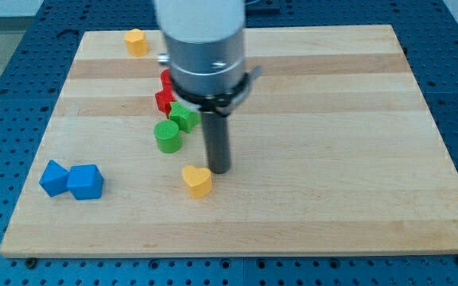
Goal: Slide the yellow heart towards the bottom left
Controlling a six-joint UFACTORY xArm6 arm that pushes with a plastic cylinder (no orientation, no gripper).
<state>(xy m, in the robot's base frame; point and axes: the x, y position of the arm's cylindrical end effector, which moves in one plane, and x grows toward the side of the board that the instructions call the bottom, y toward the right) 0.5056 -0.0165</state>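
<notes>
The yellow heart (198, 180) lies on the wooden board (332, 159), below the middle, left of centre. My tip (219, 171) rests on the board just to the heart's upper right, touching or nearly touching it. The rod rises from there into the grey and white arm body (205, 48) at the view's top.
A green cylinder (168, 136) and a green star-like block (184, 117) sit above the heart. Red blocks (165, 98) are partly hidden behind the arm. Two blue blocks (54, 178) (85, 182) lie at the left. A yellow block (137, 41) sits near the top left edge.
</notes>
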